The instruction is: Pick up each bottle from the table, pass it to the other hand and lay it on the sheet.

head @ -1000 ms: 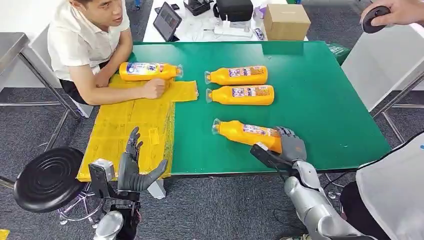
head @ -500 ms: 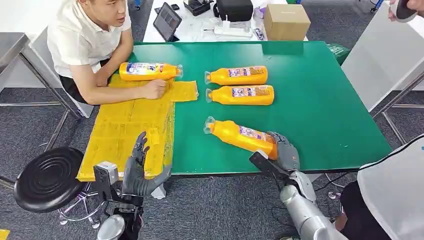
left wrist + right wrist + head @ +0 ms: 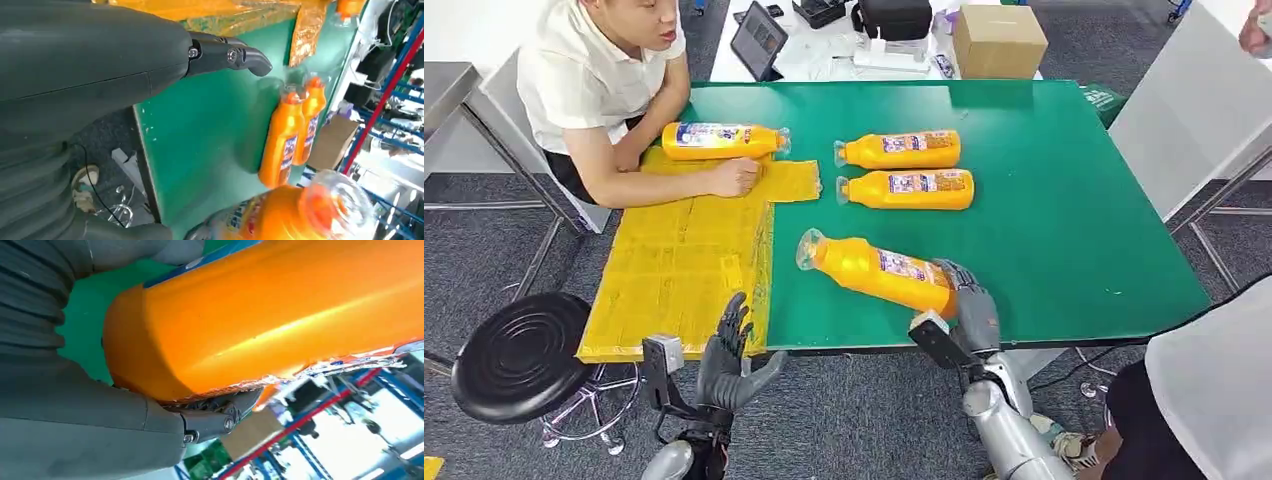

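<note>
I am working over a green tabletop (image 3: 1044,200) in a cluttered workshop, a person (image 3: 594,90) sitting at its far left corner with a forearm resting on the yellow sheet (image 3: 684,265), which is covering the left edge and hanging past it. Two bottles (image 3: 904,170) are lying side by side near the middle of the tabletop, cap ends close to the sheet's jutting strip, and one bottle (image 3: 719,141) is already lying on the sheet's far end by the person's fist.

My right hand (image 3: 964,312) is gripping the base of the fourth bottle (image 3: 874,268), fingers wrapped round it, cap end pointing toward the sheet, by the near edge. I judge it is lifted clear, though I cannot tell for sure.

My left hand (image 3: 729,358) is waiting below the near edge, just beside the sheet's near corner, fingers spread and holding nothing.

For a clean handover I am planning to keep the bottle level, bring its neck end across to the left hand, and have that hand close round the middle of the body before the right lets go. The plastic looks slick, so I am favouring a full wrap over a pinch.
</note>
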Controlling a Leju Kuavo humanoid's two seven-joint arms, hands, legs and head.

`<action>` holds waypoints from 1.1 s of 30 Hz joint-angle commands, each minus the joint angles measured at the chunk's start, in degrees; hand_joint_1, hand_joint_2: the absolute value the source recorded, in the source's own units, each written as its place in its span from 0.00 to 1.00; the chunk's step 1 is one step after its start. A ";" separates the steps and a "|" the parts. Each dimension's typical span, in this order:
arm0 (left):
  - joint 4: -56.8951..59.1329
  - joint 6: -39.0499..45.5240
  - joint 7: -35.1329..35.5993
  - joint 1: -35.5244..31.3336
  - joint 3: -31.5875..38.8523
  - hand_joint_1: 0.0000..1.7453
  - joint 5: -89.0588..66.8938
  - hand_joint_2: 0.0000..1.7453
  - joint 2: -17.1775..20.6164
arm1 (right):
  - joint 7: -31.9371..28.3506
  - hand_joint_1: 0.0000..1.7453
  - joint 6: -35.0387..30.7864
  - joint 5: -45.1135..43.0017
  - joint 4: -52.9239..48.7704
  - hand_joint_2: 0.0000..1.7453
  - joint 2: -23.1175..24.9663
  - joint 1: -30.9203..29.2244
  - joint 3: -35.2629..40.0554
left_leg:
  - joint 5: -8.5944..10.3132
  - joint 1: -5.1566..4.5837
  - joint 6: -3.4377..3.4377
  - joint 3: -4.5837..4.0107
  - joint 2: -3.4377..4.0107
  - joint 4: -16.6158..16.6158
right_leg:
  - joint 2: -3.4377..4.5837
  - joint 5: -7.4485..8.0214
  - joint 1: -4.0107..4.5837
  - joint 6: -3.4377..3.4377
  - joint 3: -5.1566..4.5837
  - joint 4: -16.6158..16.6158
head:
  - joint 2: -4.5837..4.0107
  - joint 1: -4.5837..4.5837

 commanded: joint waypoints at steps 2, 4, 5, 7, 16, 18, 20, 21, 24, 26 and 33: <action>9.06 -3.95 -2.28 -4.40 -0.52 0.00 -2.05 1.00 0.42 | -1.50 1.00 2.07 -2.18 -4.56 1.00 0.88 -0.25 5.86 | -0.03 0.02 -0.09 0.12 0.01 -0.04 | -0.01 -0.03 0.03 -0.11 0.13 -0.03 | 0.00 0.00; 10.10 -5.77 -3.60 -4.58 -0.33 0.00 -2.53 1.00 -0.56 | -1.41 1.00 2.61 -3.08 -6.04 1.00 1.17 0.20 7.80 | -0.02 0.01 -0.07 0.07 0.06 -0.05 | 0.04 -0.01 0.02 -0.09 0.06 -0.02 | 0.00 0.00; 9.75 -5.83 -4.43 -4.47 -0.25 0.00 -3.05 1.00 -0.95 | -1.14 1.00 3.10 -3.72 -6.60 1.00 1.29 0.57 8.41 | -0.07 0.05 -0.13 0.22 0.13 -0.07 | 0.09 -0.04 0.07 -0.17 0.19 -0.04 | 0.00 0.02; 8.79 -5.83 -4.85 -4.30 -0.28 0.00 -3.11 1.00 -1.44 | -1.04 1.00 3.63 -4.34 -6.87 1.00 1.79 1.14 8.79 | -0.08 0.06 -0.14 0.22 0.09 -0.06 | 0.03 -0.06 0.08 -0.18 0.22 -0.06 | 0.00 0.00; 6.85 -7.39 -5.02 -5.94 -3.04 0.00 -1.38 1.00 -1.37 | -3.30 1.00 7.44 -7.89 0.57 1.00 6.84 0.36 13.72 | -0.09 0.09 -0.14 0.20 0.11 -0.04 | 0.06 -0.06 0.11 -0.17 0.18 -0.04 | 0.00 0.00; 6.58 -8.23 -4.83 -5.91 -3.37 0.00 0.12 1.00 -1.36 | -3.60 1.00 8.11 -8.97 1.17 1.00 7.41 0.06 14.25 | -0.02 0.04 -0.07 0.05 0.04 -0.04 | 0.01 -0.02 0.05 -0.09 0.03 -0.03 | 0.00 0.00; 5.78 -9.49 -4.52 -5.86 -3.96 0.00 1.82 1.00 -1.19 | -3.46 1.00 8.91 -9.90 2.08 1.00 8.21 -0.43 14.82 | -0.08 0.08 -0.12 0.17 0.12 -0.05 | 0.07 -0.05 0.09 -0.16 0.14 -0.04 | 0.00 0.00; 5.52 -9.49 -4.51 -5.85 -4.04 0.00 1.87 1.00 -1.23 | -3.36 1.00 8.70 -9.91 2.19 1.00 8.53 -0.42 14.91 | -0.05 0.06 -0.09 0.10 0.09 -0.03 | 0.06 -0.03 0.06 -0.12 0.08 -0.03 | 0.00 0.00; 5.42 -9.48 -4.48 -5.82 -4.04 0.00 1.93 1.00 -1.15 | -3.36 1.00 8.73 -9.94 2.34 1.00 8.41 -0.55 14.93 | -0.04 0.03 -0.07 0.06 0.08 -0.04 | 0.05 -0.02 0.03 -0.09 0.05 -0.02 | 0.00 0.00; 4.82 -9.44 -4.63 -5.93 -4.19 0.00 2.96 1.00 -1.12 | -3.77 1.00 9.29 -10.72 3.26 1.00 8.77 -0.88 15.44 | -0.08 0.08 -0.11 0.16 0.08 -0.03 | 0.03 -0.06 0.08 -0.16 0.16 -0.04 | 0.00 0.00; 0.61 -12.31 -2.96 -5.56 -5.70 0.00 10.03 1.00 -0.71 | -4.42 1.00 8.87 -12.32 9.05 1.00 10.60 -2.15 17.65 | -0.05 0.07 -0.10 0.09 0.04 -0.04 | 0.01 -0.04 0.07 -0.13 0.10 -0.03 | 0.00 0.00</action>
